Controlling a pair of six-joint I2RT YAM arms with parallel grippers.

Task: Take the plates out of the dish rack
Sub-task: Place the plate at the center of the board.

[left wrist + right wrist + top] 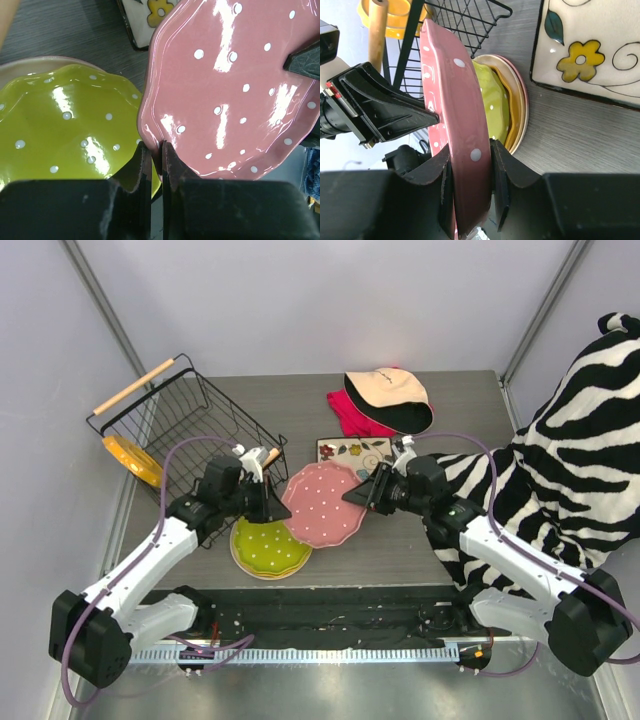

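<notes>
Fingers (506,167) of right gripper (470,155) around pink plate (452,95) rim

Shows right gripper (470,170) pinching rim of pink plate (452,100) held edge-on, left gripper (431,119) tip against its other face, green plate (492,100) stacked on two more behind, square flowered plate (590,50) flat on table (570,145) at right, yellow plate (395,17) in rack (465,20) top left.
</notes>
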